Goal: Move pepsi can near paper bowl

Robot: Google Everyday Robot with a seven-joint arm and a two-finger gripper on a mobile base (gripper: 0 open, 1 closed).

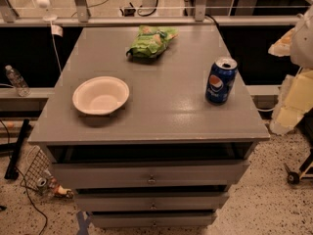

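Off the grey cabinet's (161,109) right side, gripper (292,101) hangs near pepsi can (220,81).

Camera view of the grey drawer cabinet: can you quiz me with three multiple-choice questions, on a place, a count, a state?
1. The dark blue Pepsi can stands: A) right of the cream-white round paper bowl B) inside it C) on the floor.
2. Things on the cabinet top: A) one B) three C) five.
3. The bowl is: A) overturned B) stacked C) upright, empty.
A: can at right. B: can, bowl, green snack bag. C: bare inside shows. The pale claw sits off the cabinet's right edge.
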